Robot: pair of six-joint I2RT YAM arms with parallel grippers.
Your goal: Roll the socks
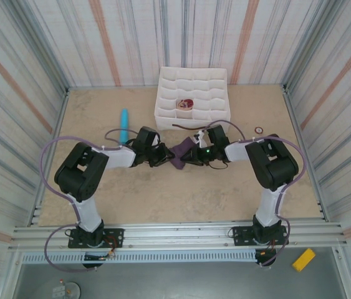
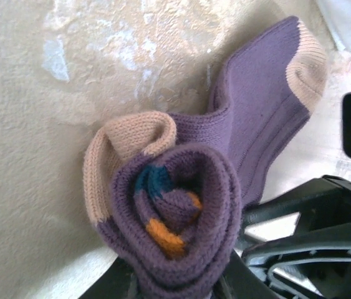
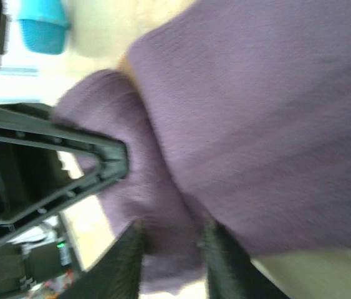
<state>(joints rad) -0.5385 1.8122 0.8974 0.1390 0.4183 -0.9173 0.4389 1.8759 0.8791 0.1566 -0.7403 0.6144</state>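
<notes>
The dark purple sock [image 1: 178, 156] lies mid-table between both grippers. In the left wrist view its striped end is wound into a tight roll [image 2: 175, 218] showing orange and blue bands, and my left gripper [image 2: 178, 283] is shut on that roll. The beige heel curls beside the roll, and the foot with its beige toe [image 2: 309, 62] stretches away flat. My right gripper [image 3: 172, 249] is opening around a fold of the purple fabric [image 3: 256, 124], facing the left gripper [image 3: 50, 174]. A small beige and maroon roll [image 1: 184, 104] sits in one compartment of the white box.
The white divided box [image 1: 192, 84] stands at the back centre. A light-blue cylinder [image 1: 124, 124] lies left of the grippers, and a small ring [image 1: 258, 129] lies to the right. A dark strap [image 1: 181, 126] runs along the front of the box. Striped walls enclose the table.
</notes>
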